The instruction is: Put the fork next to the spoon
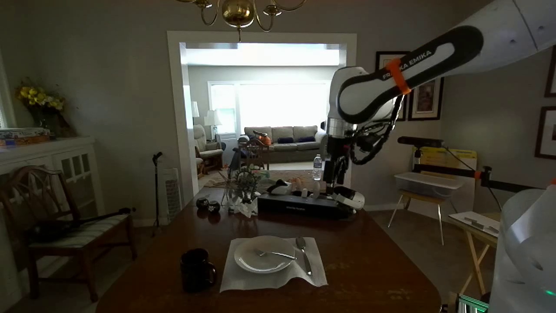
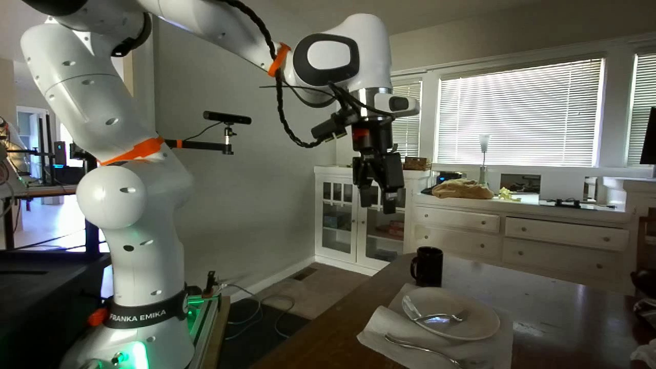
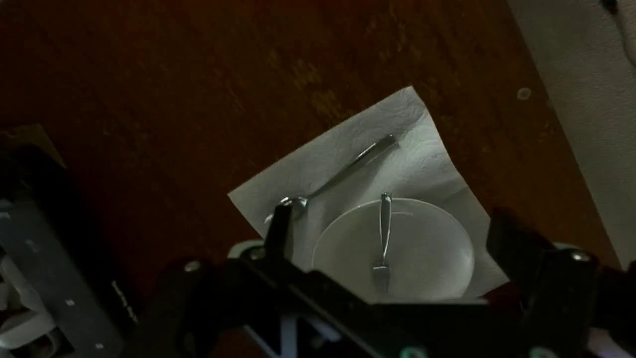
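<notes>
There's your fork (image 3: pixel 384 231), right on the white plate (image 3: pixel 432 248), tines well inside it and the tip of the handle poking just past the rim, on the side where the spoon (image 3: pixel 348 170) lies. That spoon is off the plate, flat on the white napkin (image 3: pixel 417 159), near the fork but with a clear gap showing in the wrist view. Plate and napkin sit on your dark wooden worktop (image 1: pixel 369 278), and across the plate from the spoon, just beside the napkin, a black mug (image 1: pixel 193 269) stands upright in both exterior views. Up to your hand (image 2: pixel 378 201): it hangs high above the worktop, pointing down, released, its fingers (image 3: pixel 279 233) spread wide; from the wrist you catch fork and plate framed between them, with a fingertip covering part of the spoon's bowl. Further out, in an exterior view, you've got a long black box (image 1: pixel 299 206) at the far end, and a brass chandelier (image 1: pixel 238 13) overhead.
</notes>
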